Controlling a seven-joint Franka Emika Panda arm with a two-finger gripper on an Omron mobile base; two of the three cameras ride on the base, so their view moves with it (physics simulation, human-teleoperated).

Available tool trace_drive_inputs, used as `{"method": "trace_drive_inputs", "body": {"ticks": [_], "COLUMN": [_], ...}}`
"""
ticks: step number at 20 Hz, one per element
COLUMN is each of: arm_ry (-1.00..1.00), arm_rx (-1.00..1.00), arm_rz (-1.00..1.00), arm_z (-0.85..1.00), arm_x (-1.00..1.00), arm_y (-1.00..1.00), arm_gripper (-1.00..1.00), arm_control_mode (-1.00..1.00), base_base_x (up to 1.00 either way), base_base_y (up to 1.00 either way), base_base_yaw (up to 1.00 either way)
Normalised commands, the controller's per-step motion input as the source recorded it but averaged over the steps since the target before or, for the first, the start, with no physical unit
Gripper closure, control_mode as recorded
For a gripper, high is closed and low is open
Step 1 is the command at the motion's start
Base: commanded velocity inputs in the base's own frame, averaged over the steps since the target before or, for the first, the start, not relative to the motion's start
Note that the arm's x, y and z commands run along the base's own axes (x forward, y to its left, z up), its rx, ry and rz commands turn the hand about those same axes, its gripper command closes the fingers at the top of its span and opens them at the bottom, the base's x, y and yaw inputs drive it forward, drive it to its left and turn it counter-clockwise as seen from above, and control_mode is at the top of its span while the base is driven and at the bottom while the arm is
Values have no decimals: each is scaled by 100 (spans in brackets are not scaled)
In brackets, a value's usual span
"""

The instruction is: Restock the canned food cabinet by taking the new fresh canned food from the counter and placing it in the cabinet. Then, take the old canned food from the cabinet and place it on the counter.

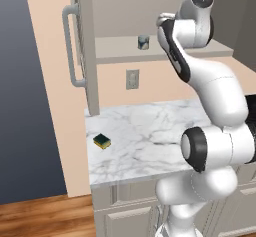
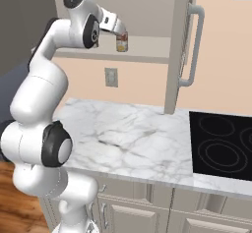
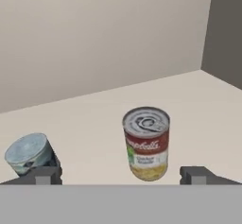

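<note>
On the cabinet shelf (image 3: 189, 100), the old canned food (image 3: 146, 142) stands upright, red band above its cream label, ring-pull top toward the camera in the hand view. It sits between the two dark fingers (image 3: 45, 175), which are spread wide apart and touch nothing; bare shelf shows on both sides of the can. Left of that can in the hand view, the new fresh canned food (image 3: 29, 153) also stands on the shelf, well apart from the taller can and partly hidden behind the left finger tip. Whether it touches that finger I cannot tell. Behind both cans the shelf runs clear back to the cabinet's rear wall, and to the right of the taller can there is open shelf up to the side wall.

In the left base view the short grey-blue can (image 1: 143, 42) stands near the shelf's front edge, just beside the arm's wrist. In the right base view the gripper (image 2: 118, 32) reaches in at shelf height with the red-and-cream can (image 2: 122, 42) at its tip, also close to the front edge.

The cabinet door (image 1: 86, 46) stands open, its long grey bar handle (image 1: 71, 46) toward the room. Below the shelf, the marble bench (image 1: 145, 136) carries a small yellow-green sponge (image 1: 102, 141) near its left edge. A black cooktop (image 2: 221, 146) is set into the bench at the right.
</note>
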Motion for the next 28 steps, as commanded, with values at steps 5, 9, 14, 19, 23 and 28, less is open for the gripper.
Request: {"method": "trace_drive_inputs", "body": {"ticks": [5,9,14,19,23,28], "arm_ry": [9,0,0,2,3,4], "arm_rx": [-1,0,0,0,-1,-2], "arm_rz": [0,0,0,0,0,0], "arm_z": [-70,-44,-4,0,0,0], "arm_x": [13,6,16,18,25,25], "arm_y": [-34,-56,-5,1,0,0], "arm_gripper": [-100,-100,-100,-100,-100,-100], "arm_control_mode": [-100,-100,-100,-100,-100,-100], "base_base_x": [0,0,0,0,0,0], "base_base_y": [0,0,0,0,0,0], "base_base_yaw": [0,0,0,0,0,0]}}
